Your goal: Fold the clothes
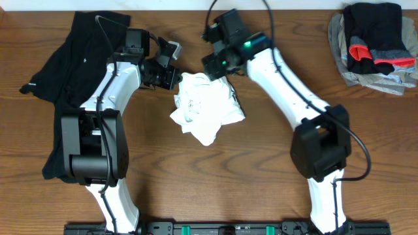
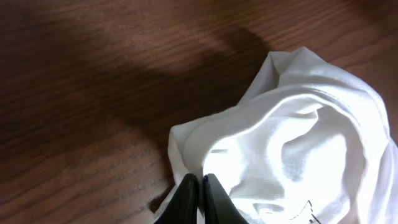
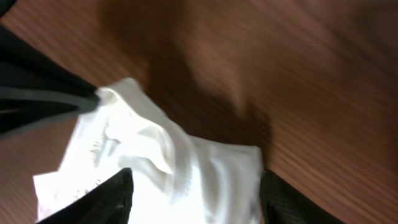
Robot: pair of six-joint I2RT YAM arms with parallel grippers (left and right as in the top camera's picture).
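Nearest, at the front edge of the table [image 1: 261, 202]: the left arm [image 1: 98, 150] and the right arm [image 1: 320, 150], both reaching toward the middle.

Just past the elbows, on bare brown wood at the table's centre: the white T-shirt [image 1: 204, 108]. Crumpled into a loose heap, not spread, no fold made yet. Thin, wrinkled cloth, with hems turned outward here and there.

At the heap's upper left edge: the left gripper [image 1: 171, 73], reaching in from the left. In the left wrist view, the left gripper [image 2: 200, 186] closed tight, jaws pressed flat together on the edge of the white T-shirt [image 2: 298, 137], a sliver of white between them. Beyond the fingertips, a bulging fold of cloth, then bare wood.

At the heap's far edge, a little right of centre: the right gripper [image 1: 221, 65], pointing down over the cloth. In its own view, the right gripper [image 3: 196, 205] spread wide, one dark finger on each side of the white T-shirt [image 3: 186, 168], cloth between them. Touching it or just above it: cannot tell. At that view's left edge, a dark tapered shape meeting a raised corner of the shirt.

Farther left, partly under the left arm: the black garment [image 1: 72, 59]. Long, loose and rumpled, running from the far-left corner toward the front, apart from the T-shirt.

Farthest, in the far-right corner: a pile of clothes [image 1: 379, 42], black and grey with a red-trimmed piece, well apart from both grippers.
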